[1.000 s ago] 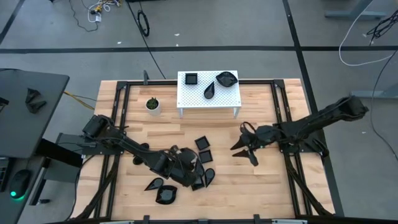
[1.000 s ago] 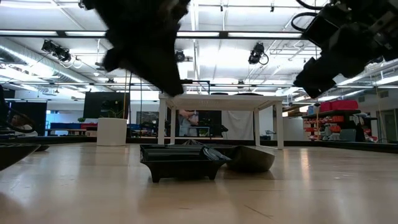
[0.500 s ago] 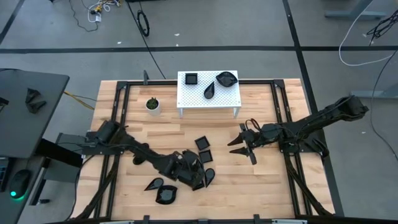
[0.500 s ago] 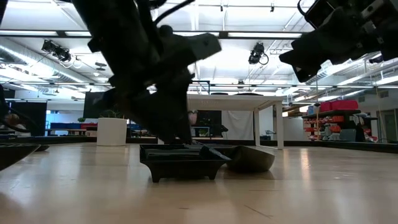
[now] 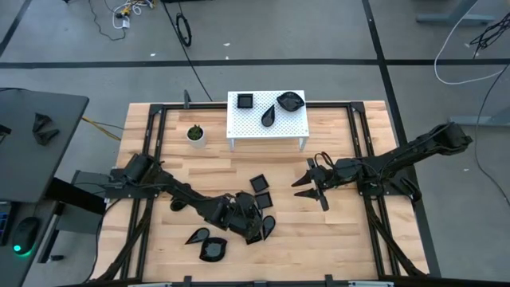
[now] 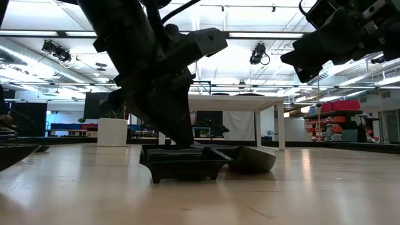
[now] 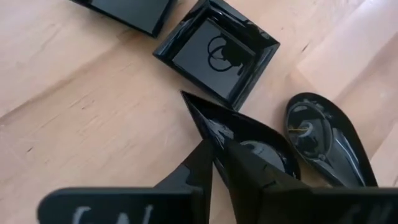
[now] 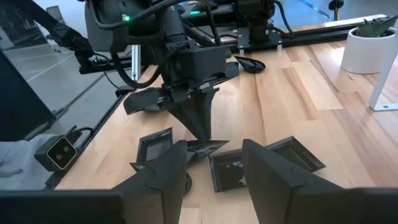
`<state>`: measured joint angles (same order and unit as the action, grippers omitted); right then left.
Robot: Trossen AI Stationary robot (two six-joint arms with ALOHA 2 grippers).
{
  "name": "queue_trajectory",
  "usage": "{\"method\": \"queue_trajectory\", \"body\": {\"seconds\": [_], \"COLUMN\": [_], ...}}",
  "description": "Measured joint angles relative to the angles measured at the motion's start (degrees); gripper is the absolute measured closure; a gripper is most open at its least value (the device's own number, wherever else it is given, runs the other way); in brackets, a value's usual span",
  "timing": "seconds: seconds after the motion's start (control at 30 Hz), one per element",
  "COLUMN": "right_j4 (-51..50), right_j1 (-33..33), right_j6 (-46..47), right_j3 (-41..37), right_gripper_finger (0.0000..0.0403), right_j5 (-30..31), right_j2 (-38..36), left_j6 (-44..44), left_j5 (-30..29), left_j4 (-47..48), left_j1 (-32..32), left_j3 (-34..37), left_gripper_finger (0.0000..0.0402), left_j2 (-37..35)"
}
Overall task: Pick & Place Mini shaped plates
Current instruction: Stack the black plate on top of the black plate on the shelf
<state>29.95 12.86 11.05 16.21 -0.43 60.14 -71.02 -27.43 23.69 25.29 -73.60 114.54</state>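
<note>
- Here we take the white perforated stand (image 5: 268,116) at the far side of the worktop (image 5: 215,171) as our landmark.
- Three small black plates rest on top of it: a square one (image 5: 245,100), a teardrop one (image 5: 268,116) and a leaf-shaped one (image 5: 290,100).
- A small white pot with a plant (image 5: 195,134) stands just beside the stand, on its left.
- Well in front of the stand, towards the near edge, more plates lie in a loose cluster: two square plates (image 5: 260,191), with others close to the left arm.
- Our left pincer (image 7: 219,152) is down in that cluster, its fingers nearly together on the rim of a pointed teardrop plate (image 7: 245,146); a square plate (image 7: 217,53) and a second teardrop plate (image 7: 326,140) lie just beside it.
- Further left of the cluster, two more dark plates (image 5: 205,243) sit near the front edge.
- Our right pincer (image 5: 309,189) hangs above the worktop in front of the stand and to its right, fingers apart and holding nothing.
</note>
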Motion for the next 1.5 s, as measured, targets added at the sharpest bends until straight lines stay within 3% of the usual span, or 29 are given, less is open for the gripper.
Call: {"method": "queue_trajectory", "body": {"seconds": [0.13, 0.53, 1.1, 1.2, 1.5], "right_j4": [-0.02, -0.13, -1.29, -1.31, -1.7], "right_j1": [0.0, 0.0, 0.0, 0.0, -0.01], "right_j6": [-0.02, -0.89, -1.03, -1.03, -1.03], "right_j3": [0.0, 0.0, 0.0, 0.0, 0.0], "right_gripper_finger": [0.0246, 0.0246, 0.0246, 0.0246, 0.0246], "right_j5": [0.0, 0.0, 0.0, 0.0, 0.0], "right_j2": [0.0, 0.0, 0.02, 0.02, 0.02], "left_j6": [-0.32, -3.55, -2.04, -1.33, 6.81], "left_j5": [0.34, 1.77, 0.42, -1.01, -3.76], "left_j4": [0.1, -0.81, -0.22, 2.62, 10.54], "left_j1": [-0.1, -0.12, -0.1, -0.08, -2.11], "left_j3": [0.0, -0.02, 0.0, 0.0, -0.01], "left_gripper_finger": [0.0355, 0.0288, 0.0374, 0.0395, 0.0397], "left_j2": [0.0, 0.67, 1.18, -0.57, -10.82]}}
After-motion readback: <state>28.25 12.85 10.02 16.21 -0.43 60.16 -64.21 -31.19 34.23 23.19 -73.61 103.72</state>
